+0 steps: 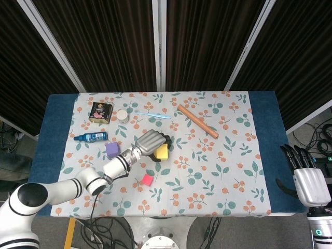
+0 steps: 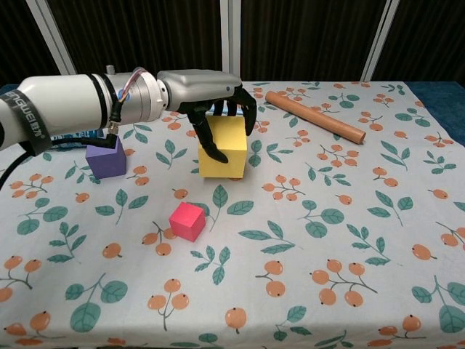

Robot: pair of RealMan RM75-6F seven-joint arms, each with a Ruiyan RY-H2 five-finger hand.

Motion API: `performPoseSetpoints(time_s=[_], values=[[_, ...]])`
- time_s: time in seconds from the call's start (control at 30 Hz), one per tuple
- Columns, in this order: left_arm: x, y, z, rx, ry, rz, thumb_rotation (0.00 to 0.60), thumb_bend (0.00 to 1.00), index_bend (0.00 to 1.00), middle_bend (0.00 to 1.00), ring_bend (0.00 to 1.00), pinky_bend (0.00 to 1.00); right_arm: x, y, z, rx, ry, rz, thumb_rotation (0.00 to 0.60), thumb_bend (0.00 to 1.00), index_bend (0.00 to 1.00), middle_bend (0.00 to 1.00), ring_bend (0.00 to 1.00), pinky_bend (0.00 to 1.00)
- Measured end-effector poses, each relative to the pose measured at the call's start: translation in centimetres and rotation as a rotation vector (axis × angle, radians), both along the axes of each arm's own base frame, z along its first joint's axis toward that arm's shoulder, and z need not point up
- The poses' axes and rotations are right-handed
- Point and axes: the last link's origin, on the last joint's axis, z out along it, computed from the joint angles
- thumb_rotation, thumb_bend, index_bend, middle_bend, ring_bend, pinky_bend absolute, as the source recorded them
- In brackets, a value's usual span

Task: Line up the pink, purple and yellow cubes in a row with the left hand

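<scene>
- Yellow cube (image 2: 222, 147): held in my left hand (image 2: 207, 91), fingers draped over its top and front, just clear of the cloth to the right of purple cube (image 2: 106, 160) and beyond pink cube (image 2: 187, 221)
- I should set it down square, level with the purple cube, keeping the grasp firm until contact
- Right hand (image 1: 309, 179): empty, fingers extended, off the table edge

Yellow cube (image 2: 224, 149), pink cube (image 2: 187, 221), purple cube (image 2: 106, 160), white tablecloth (image 2: 349, 218) with orange berries and green leaves
</scene>
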Motion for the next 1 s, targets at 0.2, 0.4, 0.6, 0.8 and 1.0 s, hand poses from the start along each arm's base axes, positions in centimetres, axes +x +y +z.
performPoseSetpoints(time_s=[0.2,0.4,0.6,0.8,1.0], values=[[-1.1,0.9,0.0,-0.005,-0.004,0.063,0.6,0.21,0.5,0.47,0.45,0.47,0.1,0.1,0.0,-0.002,0.004,-0.001,0.6,0.16,0.0,0.04,0.0,0.07],[-1.9,1.3,-0.2,-0.001,0.022,0.079,0.6,0.21,0.48,0.42,0.36,0.39,0.1,0.1,0.0,-0.002,0.006,-0.004,0.6,0.16,0.0,0.04,0.0,0.07],[-2.0,1.1,-0.1,0.003,0.037,0.069,0.6,0.19,0.33,0.23,0.17,0.3,0.1,0.1,-0.1,0.0,0.005,-0.006,0.6,0.16,0.0,0.04,0.0,0.07],[-2.2,0.7,1.4,0.03,-0.009,0.068,0.6,0.18,0.29,0.2,0.15,0.29,0.1,0.0,0.0,-0.003,0.002,-0.003,0.6,0.16,0.0,0.04,0.0,0.07],[-5.5,0.8,5.5,0.092,-0.046,0.168,0.6,0.17,0.31,0.2,0.15,0.29,0.2,-0.2,-0.1,0.009,0.002,0.013,0.6,0.16,0.0,0.04,0.0,0.07]])
